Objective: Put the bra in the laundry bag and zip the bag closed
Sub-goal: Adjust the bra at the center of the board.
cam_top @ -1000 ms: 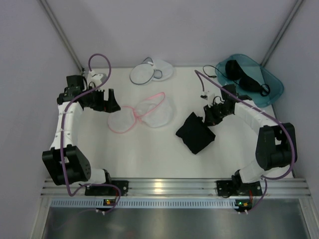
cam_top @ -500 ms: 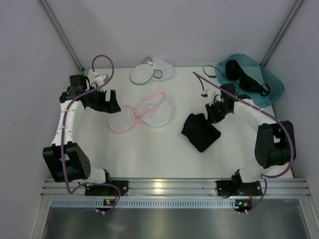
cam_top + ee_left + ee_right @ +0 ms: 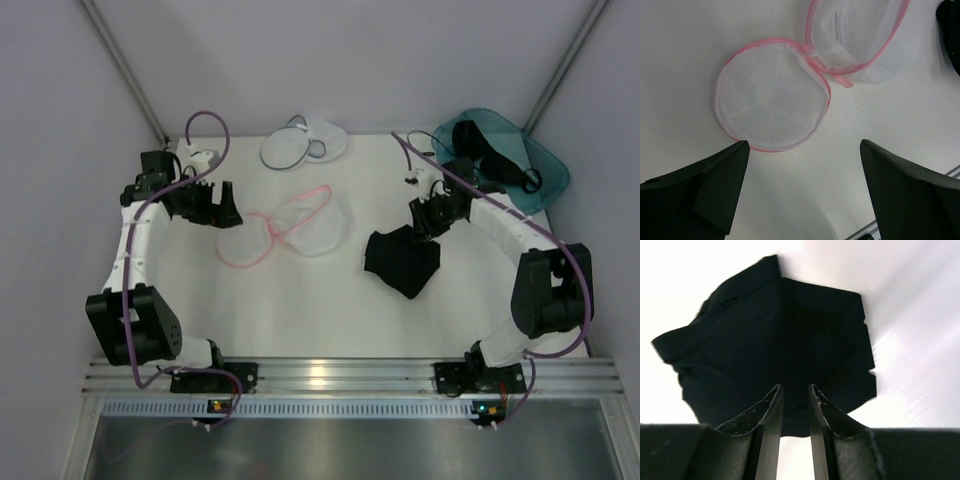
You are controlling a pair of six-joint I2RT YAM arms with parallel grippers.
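1. Catches the job at its opening step: getting the bra [image 3: 402, 262] into a bag, with nothing bagged and nothing zipped yet.
2. Finds the bra crumpled flat on the table [image 3: 330, 310], at about 4 o'clock from the table's middle, outside any bag.
3. Puts the laundry bag [image 3: 303, 143], white mesh with a pink rim, at 9 o'clock from the table's middle, apart from the bra. Looks spread into its two halves, though too small here to be sure of the zip.
4. Shows the right claw [image 3: 427, 216] at the bra's 1 o'clock edge, fingers parted by only a narrow slit. Reveals no cloth pinched between them in the wrist view, with the black fabric lying beyond the tips.
5. Shows the left claw [image 3: 213, 208] spread wide and gripping nothing at 9 o'clock, just beside the pink-rimmed bag [image 3: 290, 232], which is the one wanted.
6. Calls next, by this reading, for closing the right claw on a firm fold of the bra, then lifting and carrying it toward 9 o'clock, to the pink-rimmed bag.
7. Probably also needs the left claw brought down to steady one half of the laundry bag.
8. Warns against the teal bin [image 3: 545, 182] at 2 o'clock, where other dark items [image 3: 480, 150] could be mistaken for the target.
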